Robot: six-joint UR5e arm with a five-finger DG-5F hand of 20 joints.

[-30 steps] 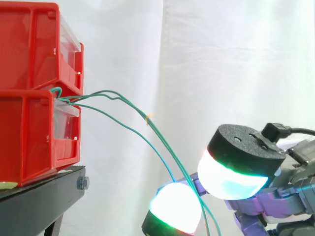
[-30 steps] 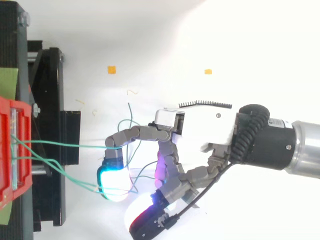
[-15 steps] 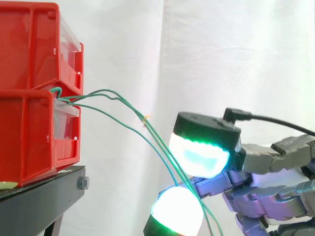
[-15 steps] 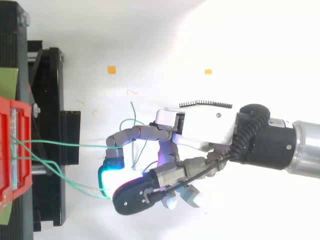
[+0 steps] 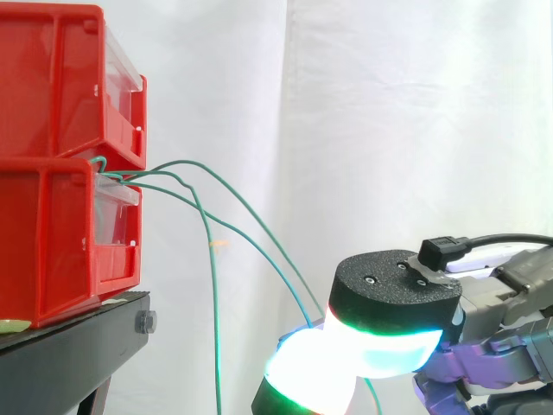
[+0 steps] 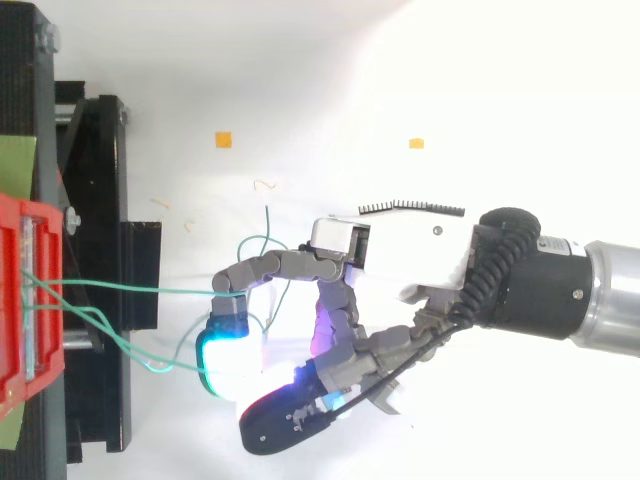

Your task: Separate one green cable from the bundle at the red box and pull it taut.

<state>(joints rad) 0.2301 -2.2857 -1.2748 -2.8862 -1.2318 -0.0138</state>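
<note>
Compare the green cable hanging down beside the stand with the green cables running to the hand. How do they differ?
The hanging cable drops almost straight down; the slanting cables run diagonally to the hand. The hanging cable is free; the slanting cables end between the hand's pads, apparently pinched. All are thin, green and leave the red bins.

Red bins (image 5: 52,164): two, stacked on black stand (image 5: 78,346), fronts at its right edge. Green cables (image 5: 188,161): issue from between the bins. One strand (image 5: 215,328) hangs straight down beside that edge. The others arc down to the hand (image 5: 393,298) and are pinched between its glowing pads (image 5: 311,372). White curtain (image 5: 389,112) behind.
</note>
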